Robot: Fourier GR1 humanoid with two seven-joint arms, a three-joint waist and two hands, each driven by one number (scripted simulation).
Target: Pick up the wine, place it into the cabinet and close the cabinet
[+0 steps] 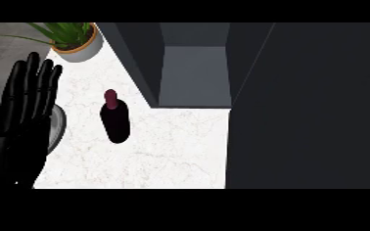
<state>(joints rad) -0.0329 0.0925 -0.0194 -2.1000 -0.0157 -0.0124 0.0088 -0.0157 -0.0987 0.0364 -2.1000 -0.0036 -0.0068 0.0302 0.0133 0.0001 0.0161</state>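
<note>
Left hand [29,95] open at counter edge, wine [115,118] upright — cabinet [194,73] open

head view, steeply down, counter [166,151] near

Counter [166,147] white veined marble, smooth; wine bottle [115,120] dark glossy glass; cabinet [195,73] matt grey; left hand [27,103] matt black.

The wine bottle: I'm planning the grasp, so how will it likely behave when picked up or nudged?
The wine bottle stands upright on the counter, tall and narrow, so a sideways nudge could probably tip it. Once down, its round body would likely roll. It looks rigid and smooth, possibly slippery.
</note>
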